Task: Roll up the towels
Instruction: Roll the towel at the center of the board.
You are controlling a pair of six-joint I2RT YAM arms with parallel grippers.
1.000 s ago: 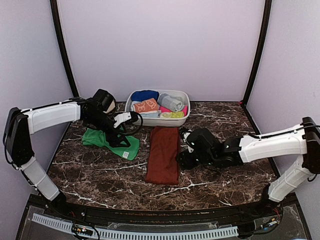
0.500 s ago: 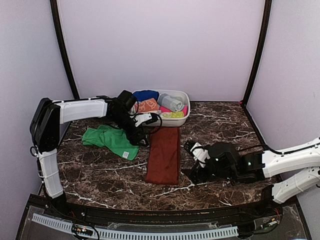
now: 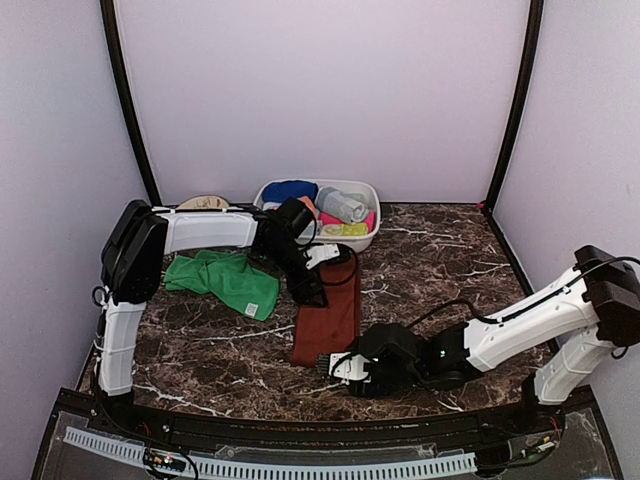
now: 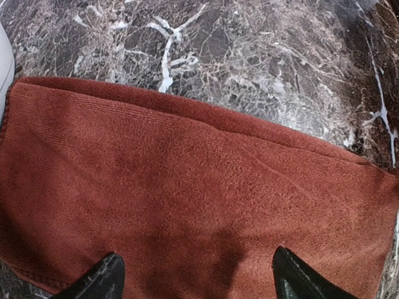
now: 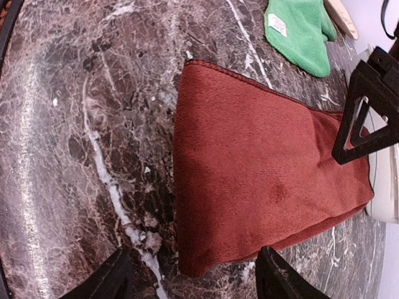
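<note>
The brown towel (image 3: 333, 318) lies flat and long on the table (image 3: 450, 260), with no turn of a roll at either end. The left gripper (image 4: 194, 258) hangs right over its middle, a little way from the basin (image 3: 362, 240). Its jaws are spread wide and nothing is between them; the cloth is only below. The right gripper (image 5: 193, 255) is low at the near end, with the short edge of the towel just ahead of it. Its jaws are also apart and grasp nothing.

The green towel (image 3: 225, 280) lies crumpled, well to the outer side of the left gripper, and it is not rolled. Behind the left gripper the basin holds several rolls (image 3: 342, 205) of different colours, so I judge that part of the work is done. What is left, as I see it, is to roll the brown towel, most likely from the near end where the right gripper is, and after that to spread and roll the green one
</note>
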